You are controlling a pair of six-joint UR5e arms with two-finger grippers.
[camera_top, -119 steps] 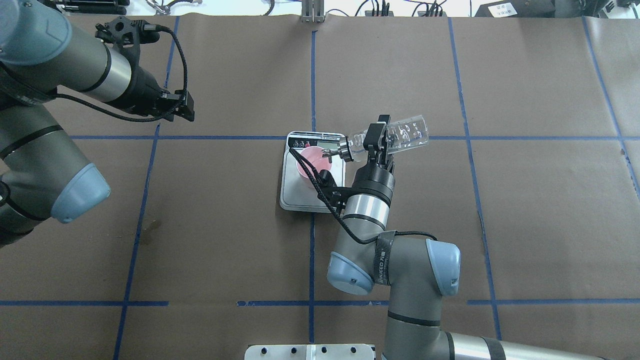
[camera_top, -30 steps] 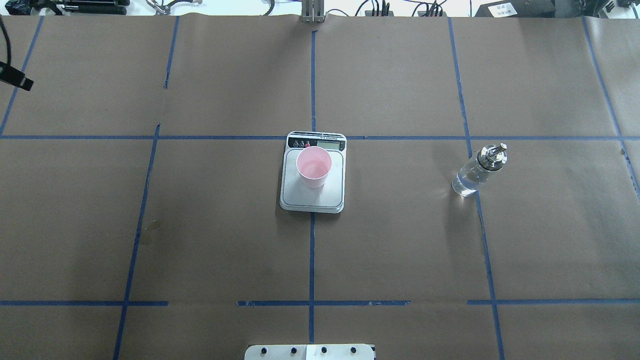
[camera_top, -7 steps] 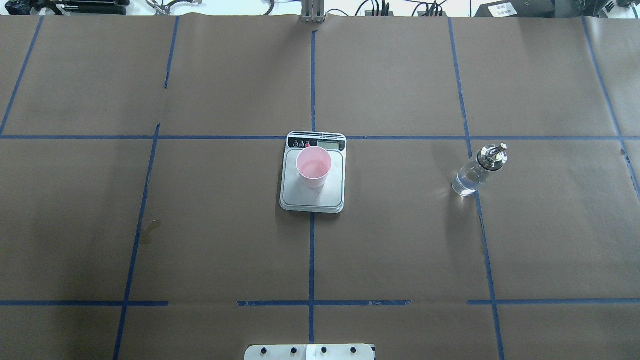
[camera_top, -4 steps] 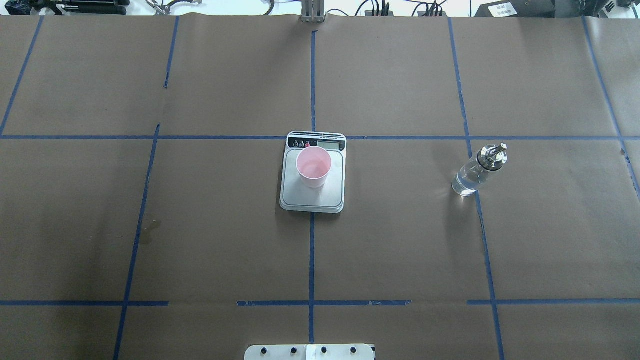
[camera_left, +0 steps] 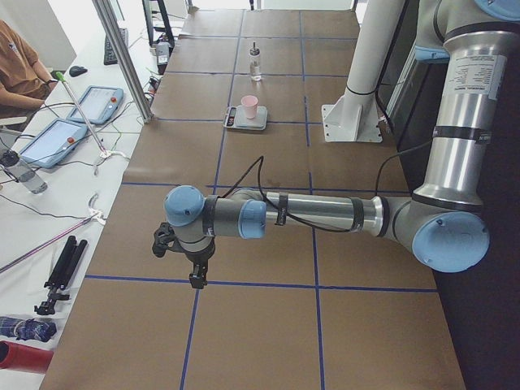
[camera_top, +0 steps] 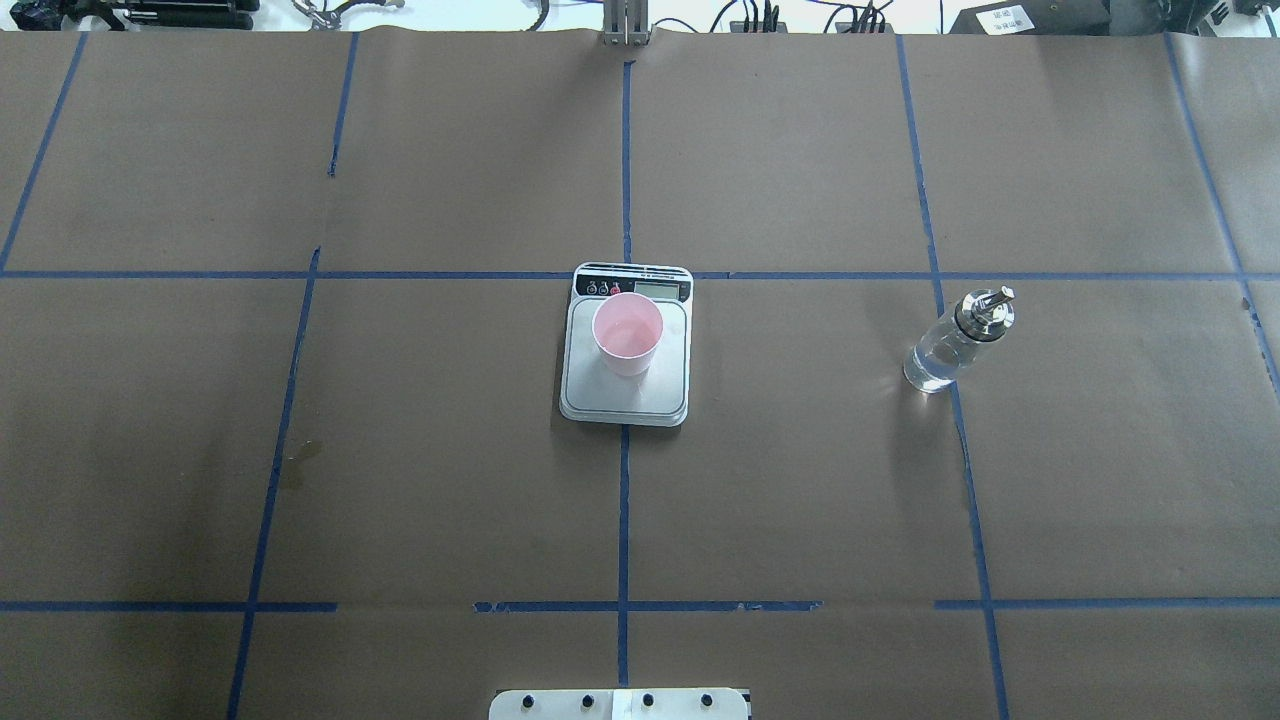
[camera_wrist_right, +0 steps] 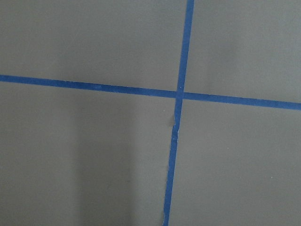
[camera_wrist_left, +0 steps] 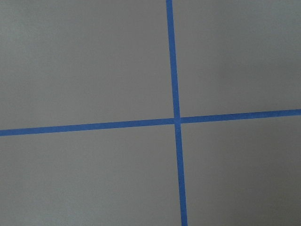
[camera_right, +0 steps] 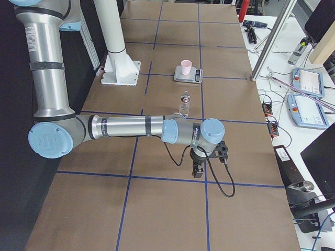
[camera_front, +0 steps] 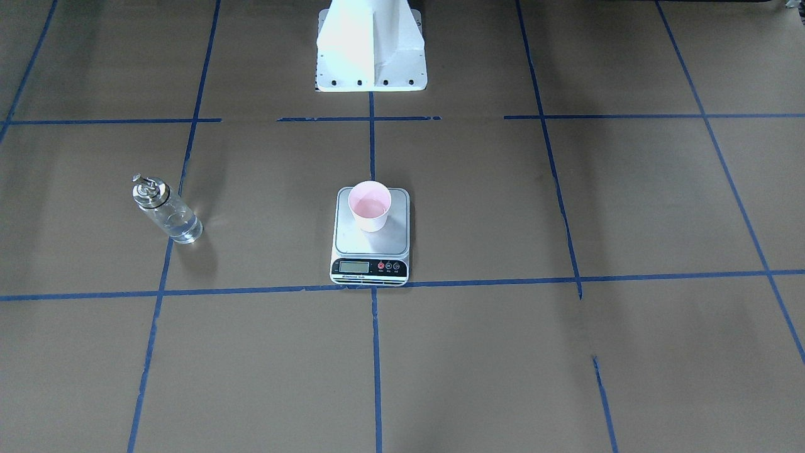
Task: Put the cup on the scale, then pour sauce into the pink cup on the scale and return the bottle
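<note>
The cup [camera_top: 627, 333] stands upright on the scale [camera_top: 625, 400], about mid-platform, its pink inside open to the overhead camera. The scale's black display strip [camera_top: 633, 288] is on the edge away from my base [camera_front: 371, 44]. The scale lies flat on the brown-papered bench [camera_top: 400, 450], over a crossing of blue tape lines [camera_top: 623, 500].

The bottle [camera_top: 950, 340] stands upright on the bench well off to the scale's right, on my right-arm side. It touches nothing else, and its foot rests on a tape line. Its silver spout cap [camera_top: 985, 310] is on top, and the clear sauce [camera_top: 930, 365] shows through the lower part of the glass.

My left gripper [camera_left: 197, 280] is far out from the scale toward the left end of the bench. It points down over a tape line, with the forearm stretched level above the paper. My right gripper [camera_right: 197, 171] is out past the bottle from the scale, toward the right end, and also points down near a tape line. Both show only in the side views and are small there. I cannot tell how far either gripper is open. The cup and the bottle both stand free, well apart from each gripper. Each wrist camera looks straight down on brown paper and a blue tape crossing.
</note>
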